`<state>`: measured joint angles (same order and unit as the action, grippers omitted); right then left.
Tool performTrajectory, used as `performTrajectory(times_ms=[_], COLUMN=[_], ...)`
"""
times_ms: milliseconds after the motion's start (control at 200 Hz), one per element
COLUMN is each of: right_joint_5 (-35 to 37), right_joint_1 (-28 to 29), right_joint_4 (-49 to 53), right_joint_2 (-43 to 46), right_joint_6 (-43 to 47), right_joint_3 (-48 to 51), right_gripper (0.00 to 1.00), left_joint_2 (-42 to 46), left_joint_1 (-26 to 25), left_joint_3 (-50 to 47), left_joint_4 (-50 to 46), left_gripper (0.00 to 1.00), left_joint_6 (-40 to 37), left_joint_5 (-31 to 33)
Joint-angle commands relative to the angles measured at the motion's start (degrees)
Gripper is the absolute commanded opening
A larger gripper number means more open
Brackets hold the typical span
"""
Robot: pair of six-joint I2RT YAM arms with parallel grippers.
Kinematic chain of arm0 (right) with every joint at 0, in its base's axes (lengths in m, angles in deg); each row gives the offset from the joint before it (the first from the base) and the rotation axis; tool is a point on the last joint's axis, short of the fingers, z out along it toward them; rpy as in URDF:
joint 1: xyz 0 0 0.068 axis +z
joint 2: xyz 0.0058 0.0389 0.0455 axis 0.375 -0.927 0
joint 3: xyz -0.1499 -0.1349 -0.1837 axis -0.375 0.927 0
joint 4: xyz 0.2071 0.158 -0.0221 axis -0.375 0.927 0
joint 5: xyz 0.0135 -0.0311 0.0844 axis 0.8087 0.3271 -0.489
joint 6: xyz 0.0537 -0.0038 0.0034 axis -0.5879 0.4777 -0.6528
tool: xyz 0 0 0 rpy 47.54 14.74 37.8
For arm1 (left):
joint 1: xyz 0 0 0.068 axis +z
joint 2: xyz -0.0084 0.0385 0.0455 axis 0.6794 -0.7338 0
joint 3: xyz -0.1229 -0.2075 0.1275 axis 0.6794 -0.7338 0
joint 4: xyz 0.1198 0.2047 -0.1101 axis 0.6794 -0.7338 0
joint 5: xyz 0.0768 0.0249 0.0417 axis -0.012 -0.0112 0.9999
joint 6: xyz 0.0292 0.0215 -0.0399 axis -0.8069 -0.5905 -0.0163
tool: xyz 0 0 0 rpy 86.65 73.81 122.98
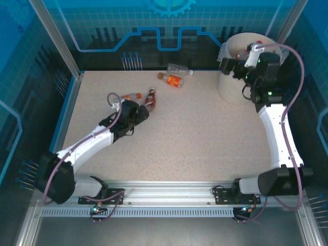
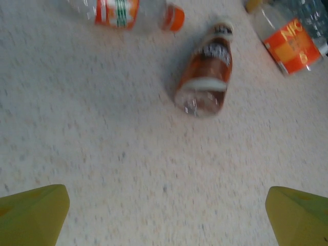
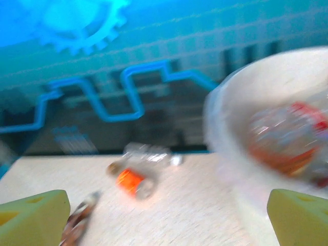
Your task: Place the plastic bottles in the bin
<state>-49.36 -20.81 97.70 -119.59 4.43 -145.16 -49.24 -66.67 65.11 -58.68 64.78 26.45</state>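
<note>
Two sets of jaws: both stood spread wide, with nothing between them.
Left gripper (image 1: 144, 110): low over the table (image 1: 205, 133), aimed at a brown-labelled bottle (image 1: 151, 97) that lay on its side just ahead, apart from the fingers.
Right gripper (image 1: 229, 66): raised at the left side of the bin (image 1: 230, 87), near its rim.
Bottles on the table: four, all on their sides. An orange-capped bottle (image 1: 131, 96) lay just left of the brown-labelled one; an orange-labelled bottle (image 1: 174, 80) and a clear bottle (image 1: 179, 68) lay farther back, towards the bin.
Bin: cream-white, round, at the far right corner; a red-labelled bottle (image 3: 287, 138) lay inside, blurred.
Table: speckled beige.
</note>
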Motion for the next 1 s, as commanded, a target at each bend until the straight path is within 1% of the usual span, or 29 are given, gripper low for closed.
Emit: performTrajectory(times_ms=[0,40,90,150,225,310,365,405,520,615,650,705,880,995], right_joint_5=[-11.2,-11.2,-10.2,-9.0,-8.9,-9.8,-8.5,-7.6,-4.4,-2.1,-1.6,-0.8,1.0,1.5], right_joint_1=[5.4,7.8,10.9,13.8,15.3,15.4,15.6,15.5,15.6,15.5,15.4,15.5,15.4,15.4], right_joint_4=[-2.7,-2.3,-1.8,-0.8,-0.6,-1.3,-0.7,0.1,1.7,3.8,4.9,6.6,8.0,8.1], right_joint_2=[2.7,3.8,5.0,6.4,8.3,10.8,12.3,13.2,15.9,17.0,17.3,17.6,18.9,19.4], right_joint_6=[-2.3,-1.2,-0.3,0.7,-0.5,-1.9,-2.1,-1.8,-0.1,1.8,2.5,3.3,3.8,3.2], right_joint_3=[7.8,9.9,12.0,14.0,16.1,18.7,19.4,19.9,20.6,19.9,19.4,18.8,19.5,19.9], right_gripper=[1.00,1.00,1.00,1.00,1.00,1.00,1.00,1.00,1.00,1.00,1.00,1.00,1.00,1.00], left_joint_2=[-6.2,-9.0,-12.9,-17.4,-22.6,-27.8,-30.3,-31.9,-37.0,-41.0,-42.2,-43.9,-49.3,-52.2], left_joint_1=[5.6,7.0,8.4,9.4,10.9,13.0,13.9,14.5,16.3,17.7,18.2,18.7,21.4,21.9], left_joint_3=[9.4,13.4,18.4,23.6,28.9,33.9,36.0,37.2,41.5,46.1,47.5,49.3,54.5,58.0], left_joint_4=[-7.7,-9.0,-10.9,-13.0,-15.0,-15.9,-14.8,-13.7,-13.1,-16.1,-17.6,-19.2,-24.4,-29.0], left_gripper=[0.99,0.99,0.99,0.99,0.99,0.99,0.99,0.99,0.99,0.99,0.99,0.99,0.99,0.99], left_joint_6=[-8.2,-12.5,-20.4,-30.4,-40.9,-47.9,-51.0,-53.7,-60.2,-65.6,-67.4,-70.0,-73.2,-75.0], left_joint_5=[-2.1,-3.5,-4.8,-3.7,-2.8,-2.3,-0.9,-1.3,-6.1,-11.4,-12.2,-11.8,-12.6,-14.1])
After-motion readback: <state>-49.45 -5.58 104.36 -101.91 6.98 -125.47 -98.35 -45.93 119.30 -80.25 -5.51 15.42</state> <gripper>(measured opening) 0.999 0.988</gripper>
